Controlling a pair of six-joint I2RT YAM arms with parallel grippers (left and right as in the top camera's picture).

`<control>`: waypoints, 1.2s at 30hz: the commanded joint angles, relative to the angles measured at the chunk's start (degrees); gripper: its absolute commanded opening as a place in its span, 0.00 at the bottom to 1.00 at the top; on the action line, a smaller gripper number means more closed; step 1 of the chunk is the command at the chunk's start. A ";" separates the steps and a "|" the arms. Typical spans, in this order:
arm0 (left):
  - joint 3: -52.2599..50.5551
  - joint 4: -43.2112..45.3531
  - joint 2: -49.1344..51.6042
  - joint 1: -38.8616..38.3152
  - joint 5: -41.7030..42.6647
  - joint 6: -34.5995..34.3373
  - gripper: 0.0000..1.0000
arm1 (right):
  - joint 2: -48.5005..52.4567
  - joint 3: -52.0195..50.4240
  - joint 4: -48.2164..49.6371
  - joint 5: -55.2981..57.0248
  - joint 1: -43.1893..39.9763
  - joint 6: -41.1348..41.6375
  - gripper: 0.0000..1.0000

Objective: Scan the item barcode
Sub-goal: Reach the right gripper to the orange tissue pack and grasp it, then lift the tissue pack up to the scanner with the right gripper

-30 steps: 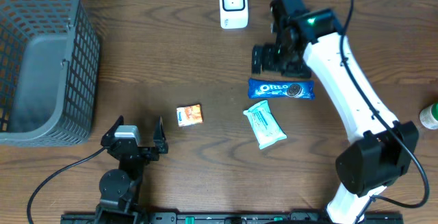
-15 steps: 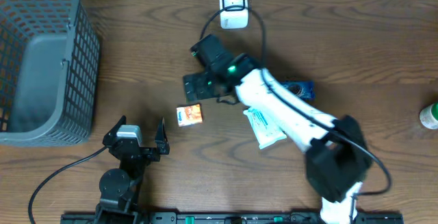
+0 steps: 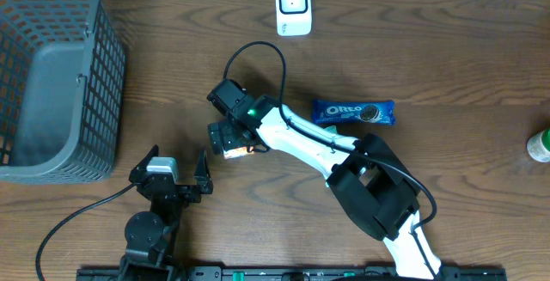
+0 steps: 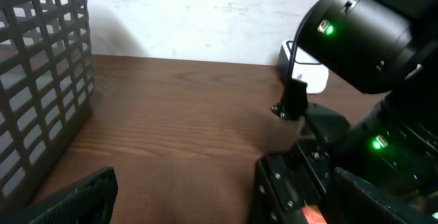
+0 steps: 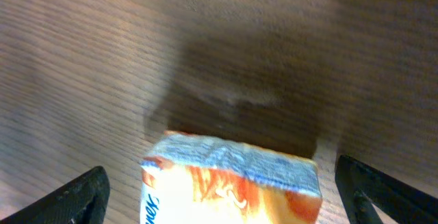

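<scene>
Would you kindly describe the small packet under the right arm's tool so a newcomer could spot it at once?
Start at the grey wire basket on the left and look right to the middle of the table, where the right tool hangs open. Beneath it lies the small packet: orange and white with a blue-grey crimped end, unlike the longer blue Oreo pack further right.

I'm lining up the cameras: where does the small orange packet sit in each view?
Overhead: orange packet left of centre, under the right pincer.
Left wrist: sliver at the bottom edge, right of centre.
Right wrist: bottom centre.
Shared landmark: the right pincer, open astride it.
</scene>
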 commanded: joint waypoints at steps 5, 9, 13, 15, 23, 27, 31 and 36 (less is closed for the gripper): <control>-1.07 -2.27 -0.11 0.17 -0.28 0.72 0.98 | 0.50 -0.07 -3.56 6.38 0.83 2.19 0.62; -1.07 -2.27 -0.11 0.52 -0.28 0.72 0.98 | 0.50 -0.04 -4.46 6.08 0.61 2.21 0.49; -1.07 -2.27 -0.11 3.43 -0.28 0.72 0.98 | 0.48 0.57 -9.81 3.02 -0.46 2.16 0.48; -1.07 -2.27 -0.11 5.01 -0.28 0.72 0.98 | 0.48 2.47 -14.71 -0.55 -2.08 0.83 0.48; -1.07 -2.27 -0.09 10.69 -0.28 0.72 0.98 | 0.48 14.82 -43.12 -17.84 -11.78 -9.70 0.49; -1.07 -2.27 -0.04 10.69 -0.28 0.72 0.98 | 0.48 15.06 -51.10 -22.97 -15.10 -14.38 0.50; -1.07 -2.27 -0.04 10.69 -0.28 0.72 0.98 | 0.48 15.04 -56.43 -23.23 -17.59 -16.39 0.50; -1.07 -2.27 -0.04 10.69 -0.26 0.72 0.98 | 0.48 14.88 -59.52 -24.76 -18.32 -20.72 0.49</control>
